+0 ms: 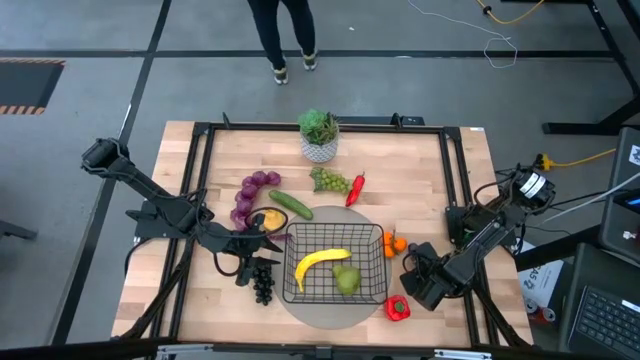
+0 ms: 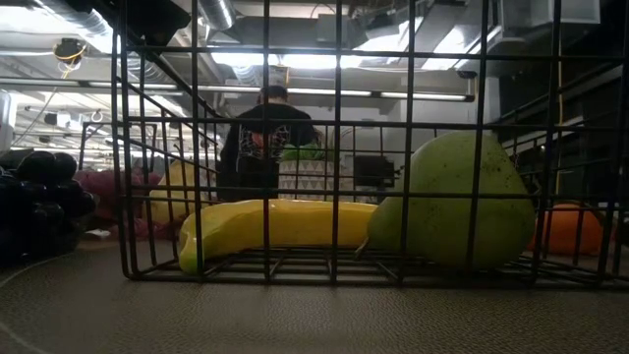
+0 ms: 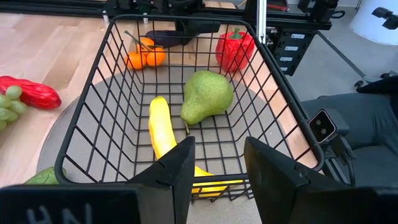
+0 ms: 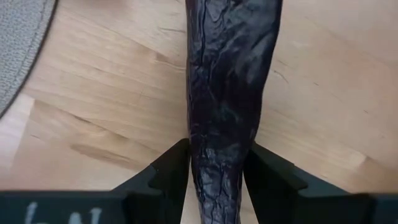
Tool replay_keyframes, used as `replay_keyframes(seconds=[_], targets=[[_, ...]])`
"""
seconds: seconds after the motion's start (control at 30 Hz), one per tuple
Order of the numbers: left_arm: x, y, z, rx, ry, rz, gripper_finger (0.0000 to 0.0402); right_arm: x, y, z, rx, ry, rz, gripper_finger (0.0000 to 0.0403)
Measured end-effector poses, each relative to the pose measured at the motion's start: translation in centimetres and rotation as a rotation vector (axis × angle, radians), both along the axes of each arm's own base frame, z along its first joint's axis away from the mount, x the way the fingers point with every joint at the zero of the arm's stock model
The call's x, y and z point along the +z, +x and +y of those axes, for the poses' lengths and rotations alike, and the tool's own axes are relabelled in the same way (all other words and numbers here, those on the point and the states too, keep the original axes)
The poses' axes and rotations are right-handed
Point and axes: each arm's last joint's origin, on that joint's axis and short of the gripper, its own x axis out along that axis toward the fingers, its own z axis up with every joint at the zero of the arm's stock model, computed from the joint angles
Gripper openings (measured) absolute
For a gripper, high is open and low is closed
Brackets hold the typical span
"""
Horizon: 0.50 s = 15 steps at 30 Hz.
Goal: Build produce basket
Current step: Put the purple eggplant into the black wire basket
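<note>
Basket (image 1: 372, 240) of black wire grid stands on a round grey mat between the two tools, and by my judgement the task is less than half done: only the yellow banana (image 1: 320, 263) and the green pear (image 1: 346, 279) lie inside it, close together. The left tool (image 3: 214, 163) is just beside the basket's near rim, looking into it, with its two dark fingers apart and nothing between them. Near this tool, outside the basket, wait the black grapes (image 1: 263, 284), the purple grapes (image 1: 250, 193), the cucumber (image 1: 291, 204) and one yellow fruit (image 1: 269, 219) that I cannot name. The right tool (image 4: 214, 171) is on the other side of the basket, low over the wooden tabletop (image 1: 440, 180), and its fingers stand on both sides of the eggplant (image 4: 230, 81), touching or almost touching its dark, wrinkled, glossy skin; I cannot tell if the grip is already firm. Beside this tool lie the orange (image 1: 396, 242) and a red pepper (image 1: 398, 308); the green grapes (image 1: 330, 181) and a long red pepper (image 1: 355, 189) are farther away. The fruits look like smooth plastic, and the mat seems to be rough felt.
</note>
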Motion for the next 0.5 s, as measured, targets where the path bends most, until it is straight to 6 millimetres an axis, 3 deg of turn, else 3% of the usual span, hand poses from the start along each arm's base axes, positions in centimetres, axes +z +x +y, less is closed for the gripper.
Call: replay_keyframes(seconds=[0.3,0.5], targets=[[0.04,0.01,-0.01,0.0,-0.001,-0.001,0.0133,-0.06,0.05,-0.06,0.003,-0.021,-0.023,0.0145],[0.04,0.0,-0.01,0.0,-0.001,-0.001,0.0133,-0.08,0.16,-0.07,-0.02,-0.037,-0.054,0.0079]])
